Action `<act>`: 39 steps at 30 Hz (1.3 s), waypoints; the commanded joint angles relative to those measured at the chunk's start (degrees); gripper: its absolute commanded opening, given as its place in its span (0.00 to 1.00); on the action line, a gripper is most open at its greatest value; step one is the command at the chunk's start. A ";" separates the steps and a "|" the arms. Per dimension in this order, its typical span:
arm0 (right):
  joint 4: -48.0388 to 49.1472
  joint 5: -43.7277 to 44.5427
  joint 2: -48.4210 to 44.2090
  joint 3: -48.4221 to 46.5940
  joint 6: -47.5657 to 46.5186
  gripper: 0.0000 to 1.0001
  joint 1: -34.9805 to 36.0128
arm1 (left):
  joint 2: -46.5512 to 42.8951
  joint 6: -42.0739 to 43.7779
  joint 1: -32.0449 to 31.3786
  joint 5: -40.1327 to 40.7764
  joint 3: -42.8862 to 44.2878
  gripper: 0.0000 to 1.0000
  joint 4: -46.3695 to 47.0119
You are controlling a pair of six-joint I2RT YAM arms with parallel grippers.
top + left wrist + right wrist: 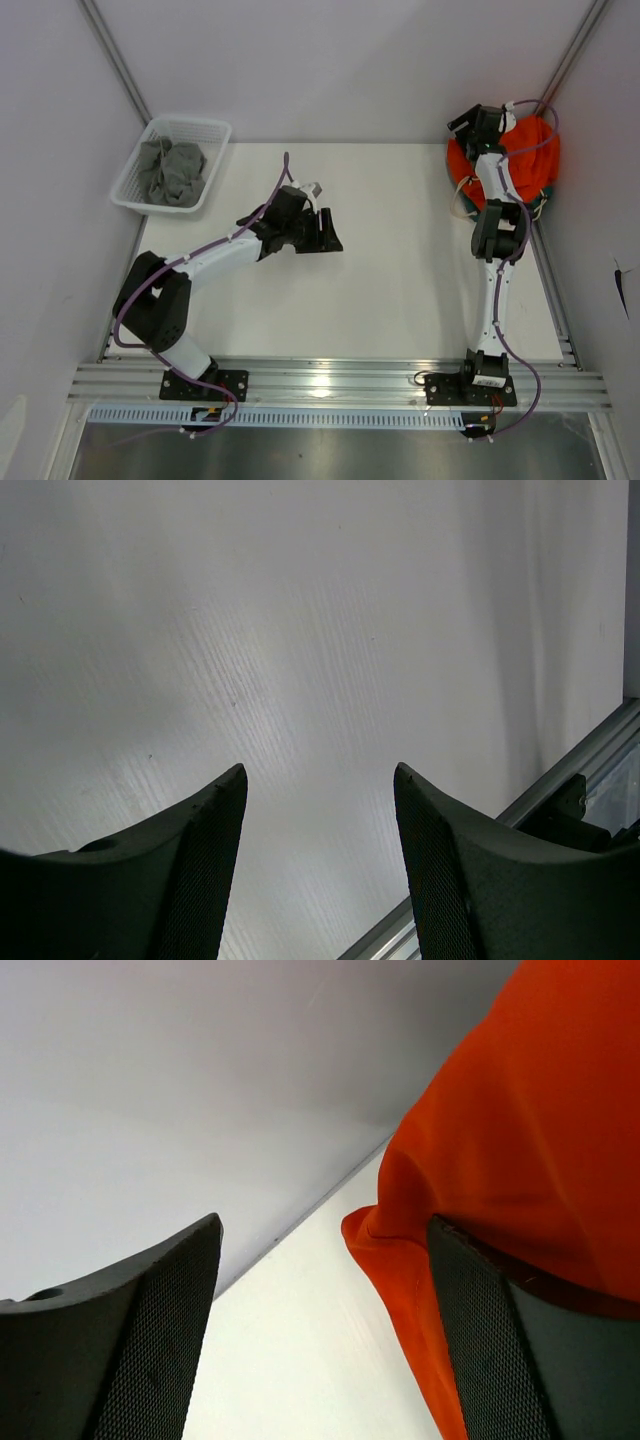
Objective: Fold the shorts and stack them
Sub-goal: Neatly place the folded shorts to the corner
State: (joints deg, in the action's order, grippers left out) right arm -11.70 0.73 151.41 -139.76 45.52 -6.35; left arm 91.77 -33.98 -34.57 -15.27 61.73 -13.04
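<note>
The orange shorts (530,160) lie in a crumpled heap at the table's far right corner, with a white drawstring (462,192) hanging at the left edge. A sliver of dark teal cloth (541,204) shows under the heap's near edge. My right gripper (472,128) is open at the heap's far left side. In the right wrist view (320,1250) the orange cloth (520,1110) touches the right finger (500,1360), and its edge reaches into the gap. My left gripper (325,232) is open and empty over bare table at mid-left, as the left wrist view (320,780) also shows.
A white plastic basket (215,130) holding grey cloth (172,170) stands at the far left corner. Grey walls close in the back and both sides. An aluminium rail (330,380) runs along the near edge and also shows in the left wrist view (560,780).
</note>
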 commanded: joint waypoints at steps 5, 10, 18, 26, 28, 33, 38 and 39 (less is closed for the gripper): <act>3.09 -2.23 -10.68 0.62 -0.78 0.79 -2.17 | -1.59 0.67 -1.12 0.15 0.23 0.63 0.82; 12.72 -3.62 -20.71 15.37 1.49 0.70 -7.34 | -4.22 0.31 -2.26 0.41 -1.53 0.64 1.17; 25.76 -15.94 -13.71 23.66 15.29 0.51 -15.09 | -6.43 0.40 -3.40 1.03 -1.97 0.64 0.73; 37.53 -14.79 -4.82 28.58 30.06 0.37 -17.38 | -6.16 0.75 -3.67 1.82 -1.35 0.65 -0.23; 38.95 -15.06 -3.24 29.37 31.21 0.36 -17.82 | -6.16 0.75 -3.67 1.82 -1.35 0.65 -0.15; 40.01 -14.27 -4.28 31.57 31.04 0.40 -18.08 | -5.90 0.75 -4.10 1.73 -0.92 0.65 -0.32; 36.15 -14.53 -9.19 28.07 27.18 0.43 -17.91 | -7.56 0.84 -4.63 2.61 -1.00 0.65 -1.02; 34.48 -14.62 -10.08 27.10 24.73 0.45 -17.82 | -8.09 0.84 -4.89 2.70 -1.18 0.66 -0.94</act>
State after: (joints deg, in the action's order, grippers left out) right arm 27.49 -15.64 146.08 -109.91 68.86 -21.08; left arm 87.15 -34.00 -38.52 -13.61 59.68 -14.04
